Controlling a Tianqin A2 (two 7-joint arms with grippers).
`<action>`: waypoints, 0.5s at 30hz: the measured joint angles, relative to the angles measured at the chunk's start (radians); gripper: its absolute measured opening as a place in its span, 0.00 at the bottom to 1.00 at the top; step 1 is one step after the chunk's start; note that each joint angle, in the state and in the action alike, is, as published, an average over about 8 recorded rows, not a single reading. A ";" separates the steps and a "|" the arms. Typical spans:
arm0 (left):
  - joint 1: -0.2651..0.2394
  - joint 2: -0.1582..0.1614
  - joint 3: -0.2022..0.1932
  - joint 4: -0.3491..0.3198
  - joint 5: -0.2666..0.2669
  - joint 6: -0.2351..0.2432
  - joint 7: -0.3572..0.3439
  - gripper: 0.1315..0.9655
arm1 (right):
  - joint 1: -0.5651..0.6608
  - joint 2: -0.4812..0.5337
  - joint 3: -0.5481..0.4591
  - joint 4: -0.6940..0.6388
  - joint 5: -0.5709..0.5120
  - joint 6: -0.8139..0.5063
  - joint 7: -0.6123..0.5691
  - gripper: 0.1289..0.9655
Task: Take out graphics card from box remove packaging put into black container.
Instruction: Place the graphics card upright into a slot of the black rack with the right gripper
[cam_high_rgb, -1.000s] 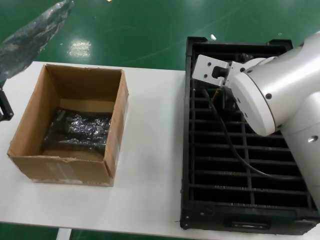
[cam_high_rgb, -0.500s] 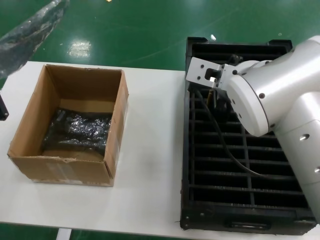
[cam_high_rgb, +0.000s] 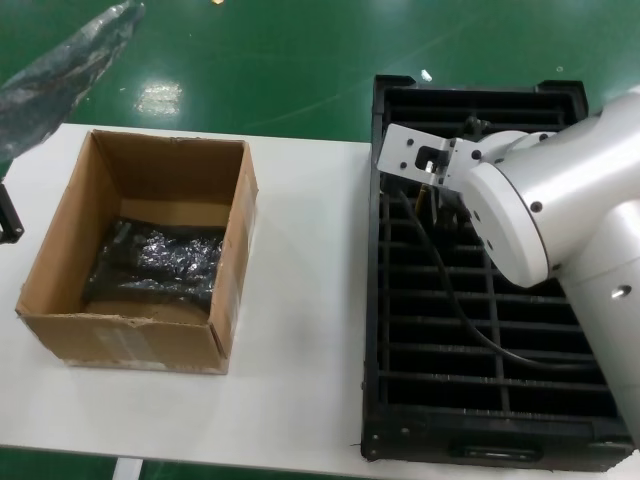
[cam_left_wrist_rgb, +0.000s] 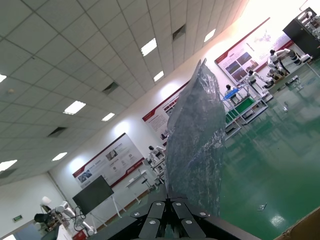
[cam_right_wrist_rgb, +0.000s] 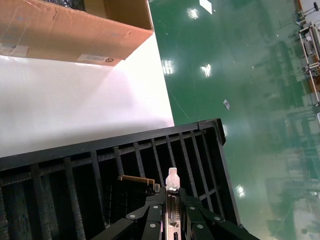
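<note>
My right gripper (cam_high_rgb: 436, 197) is over the far end of the black container (cam_high_rgb: 374, 300). In the right wrist view it (cam_right_wrist_rgb: 172, 194) is shut on the silver end bracket of the bare graphics card (cam_right_wrist_rgb: 172, 181), which is held above the slots of the container (cam_right_wrist_rgb: 50, 156). My left gripper (cam_left_wrist_rgb: 170, 194) is raised off the table's far left and shut on the limp grey-blue packaging (cam_left_wrist_rgb: 195, 150). The packaging also hangs at the head view's top left (cam_high_rgb: 60, 70). The brown box (cam_high_rgb: 130, 340) holds a shiny dark wrapped bundle (cam_high_rgb: 155, 262).
The white table (cam_high_rgb: 300, 300) carries the box on the left and the container on the right, with bare surface between them. Green floor lies beyond the table's far edge. A cable (cam_high_rgb: 470, 315) runs from my right wrist over the container's slots.
My right wrist has shifted slightly left and down over the container's far end. The raised packaging and the box have not moved.
</note>
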 joint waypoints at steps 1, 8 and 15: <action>0.000 0.000 0.001 0.000 0.000 0.000 0.000 0.01 | -0.004 0.001 0.001 0.004 -0.001 -0.002 0.000 0.06; 0.002 0.002 0.002 0.000 0.002 -0.001 0.002 0.01 | -0.027 0.006 -0.004 0.020 -0.017 0.010 -0.012 0.05; 0.003 0.001 0.000 -0.002 0.003 -0.003 0.003 0.01 | -0.037 0.003 0.008 0.016 -0.043 0.067 -0.020 0.05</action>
